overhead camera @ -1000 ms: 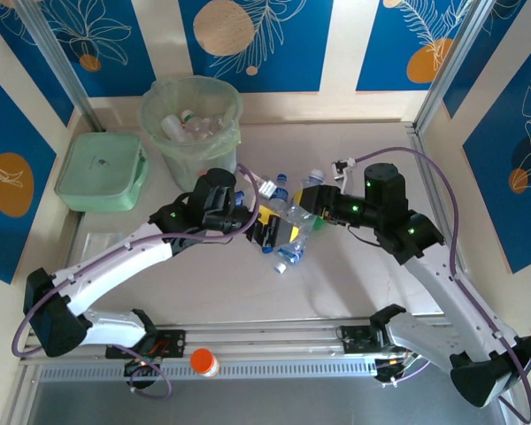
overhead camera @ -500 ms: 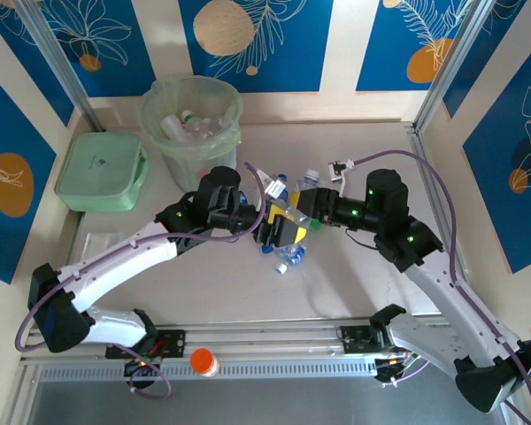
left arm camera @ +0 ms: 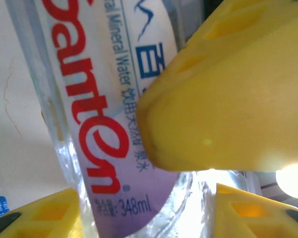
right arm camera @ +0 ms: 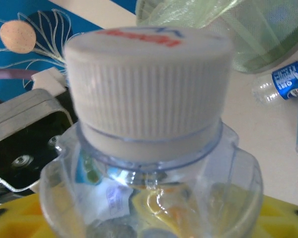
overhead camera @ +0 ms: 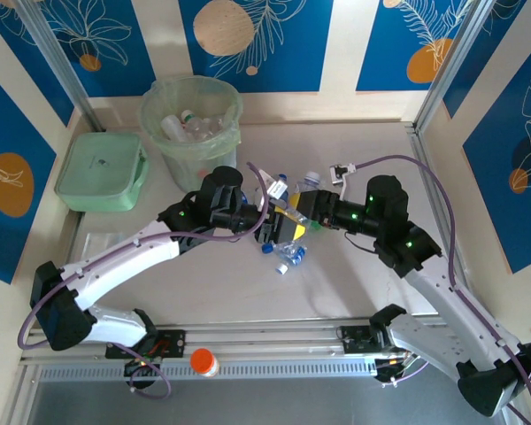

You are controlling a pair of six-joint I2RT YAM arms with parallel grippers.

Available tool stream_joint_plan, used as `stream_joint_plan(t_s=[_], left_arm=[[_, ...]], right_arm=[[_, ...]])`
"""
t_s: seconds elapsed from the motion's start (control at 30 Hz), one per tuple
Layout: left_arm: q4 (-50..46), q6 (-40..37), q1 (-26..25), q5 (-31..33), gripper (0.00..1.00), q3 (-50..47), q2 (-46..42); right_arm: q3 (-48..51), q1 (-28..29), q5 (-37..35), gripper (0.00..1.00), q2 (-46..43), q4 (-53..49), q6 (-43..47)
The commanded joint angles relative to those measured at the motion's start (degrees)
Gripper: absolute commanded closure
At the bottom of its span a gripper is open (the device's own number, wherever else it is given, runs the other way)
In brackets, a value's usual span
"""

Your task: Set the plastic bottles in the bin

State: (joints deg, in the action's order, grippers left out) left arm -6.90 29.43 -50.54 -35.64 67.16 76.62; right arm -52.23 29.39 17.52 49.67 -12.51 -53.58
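Seen from above, the left gripper [overhead camera: 273, 232] and right gripper [overhead camera: 298, 211] meet mid-table around one clear bottle [overhead camera: 289, 221]. It lies near the round, translucent green bin [overhead camera: 173, 158], which holds more bottles [overhead camera: 190, 124]. The left wrist view adds a smooth label [left arm camera: 104, 124] with red lettering and yellow fingers [left arm camera: 39, 218] on either side; whether they pinch, I cannot tell. The right wrist view adds a ribbed white cap [right arm camera: 146, 84], and the right gripper is letting go of the bottle.

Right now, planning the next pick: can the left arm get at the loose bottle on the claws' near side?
Probably not: the loose bottle lies close, but the left claw has a red-lettered bottle between its fingers.
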Motion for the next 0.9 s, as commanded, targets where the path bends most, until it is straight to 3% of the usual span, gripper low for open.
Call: stream_joint_plan(t_s=[0.0,0.07,0.23,0.47,0.87], left_arm=[[-0.24,-2.53,-0.61,1.90,0.52,2.01,-1.43],[-1.98,-3.65,-0.44,3.81,0.52,2.73,-2.07],[-9.73,-6.61,1.23,8.85,0.51,6.28,-2.59],[-16.03,-6.54,8.00,12.88,0.51,10.81,-2.95],[-29.38,-10.04,21.11,27.83,0.51,31.40,3.61]], right_arm=[[-0.78,0.58,-2.51,0.22,-0.63,-2.94,0.67],[-1.36,0.50,-4.31,0.00,-0.93,-5.18,1.85],[-2.12,-0.48,-6.00,0.01,-2.18,-8.71,4.92],[-4.55,-3.21,-2.57,0.01,-3.42,-12.05,11.01],[-2.89,-13.02,0.05,0.01,-5.86,-15.97,13.21]])
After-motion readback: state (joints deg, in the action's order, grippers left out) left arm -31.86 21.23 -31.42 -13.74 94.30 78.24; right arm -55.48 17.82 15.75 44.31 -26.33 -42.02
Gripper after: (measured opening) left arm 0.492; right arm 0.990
